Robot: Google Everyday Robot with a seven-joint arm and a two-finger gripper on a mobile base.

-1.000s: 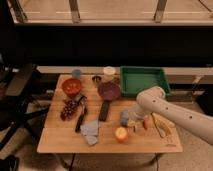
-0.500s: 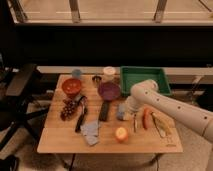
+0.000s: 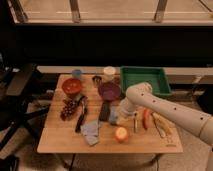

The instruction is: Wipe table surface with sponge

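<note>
Obs., single camera view, looking down on the table (image 3: 57,141) from its near side.

- A white arm (image 3: 165,111) enters from the picture's right. It is bent at an elbow beside the purple bowl (image 3: 108,91) and directed down toward the middle of the table.
- The claw (image 3: 121,114) is low over the middle of the table and is noted as clenched.
- The sponge (image 3: 113,117) (a small blue block) moves with the claw, at its picture-left side, touching it or just beside it. Whether it is gripped cannot be told.
- A black flat slab (image 3: 104,111) sits just beside the sponge, toward the picture's left.
- An orange fruit (image 3: 121,134) is near the sponge, toward the table's front edge.
- A grey-blue cloth (image 3: 91,131) is spread near the front edge, left of the fruit in the picture. Beside it are a long black bar (image 3: 81,116) and a bunch of grapes (image 3: 69,107).
- Along the far edge are a red bowl (image 3: 71,86), a blue cup (image 3: 76,73), a white-lidded jar (image 3: 109,73) and a green tray (image 3: 145,82).
- A red elongated item (image 3: 146,119) lies under the arm, right of the claw in the picture.
</note>
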